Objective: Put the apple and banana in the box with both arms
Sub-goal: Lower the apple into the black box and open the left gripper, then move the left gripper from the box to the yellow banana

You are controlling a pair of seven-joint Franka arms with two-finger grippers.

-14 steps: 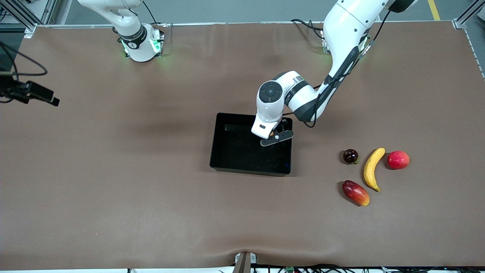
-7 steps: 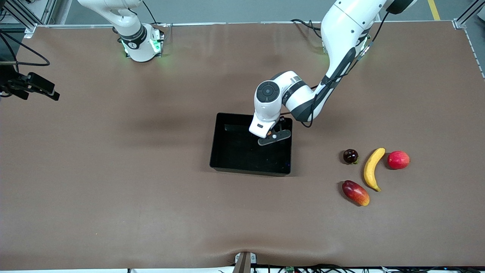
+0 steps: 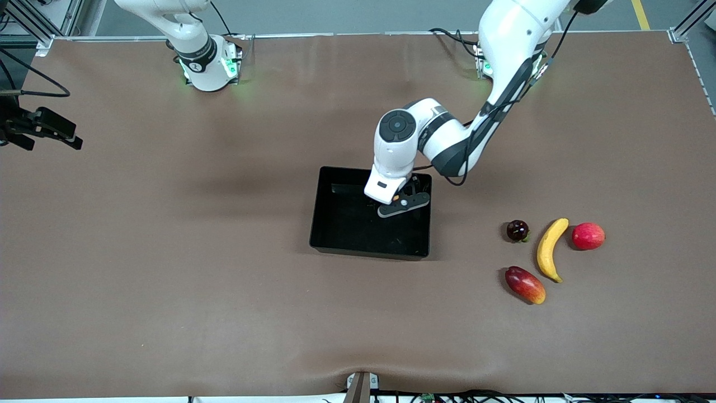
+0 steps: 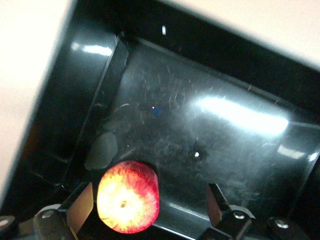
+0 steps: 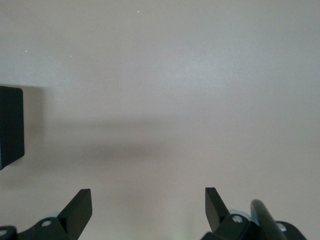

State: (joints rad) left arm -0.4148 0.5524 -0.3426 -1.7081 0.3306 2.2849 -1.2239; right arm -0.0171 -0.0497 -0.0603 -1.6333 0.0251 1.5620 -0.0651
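1. My left hand [image 3: 398, 206] hangs over the box [image 3: 330, 221], toward the corner nearest the left arm's base. In the left wrist view the fingers [image 4: 80, 207] stand wide apart and hold nothing.
2. The apple [image 4: 128, 196] shows in that wrist view against the black floor of the box, just beside one finger. I cannot tell whether it touches that finger. I judge it released into the box; the front view hides it under the wrist.
3. The banana [image 3: 550, 249] lies on the bench [image 3: 168, 280], well apart from the box, toward the left arm's end. It sits between a pinkish-red round fruit [image 3: 588, 235] and a small dark fruit [image 3: 517, 230], with a mango-like fruit [image 3: 524, 285] just beside its nearer tip.
4. Its long axis runs mostly toward and away from the front camera, with the curve bowing toward the dark fruit and the box.
5. My right hand [image 5: 145, 210] waits over bare bench at the right arm's end, fingers apart and empty, a corner of the box at the edge of its wrist view.
6. I judge the left arm much nearer to the banana. A grip across its middle, fingers closing crosswise to that axis, looks best, though the neighbours crowd it.
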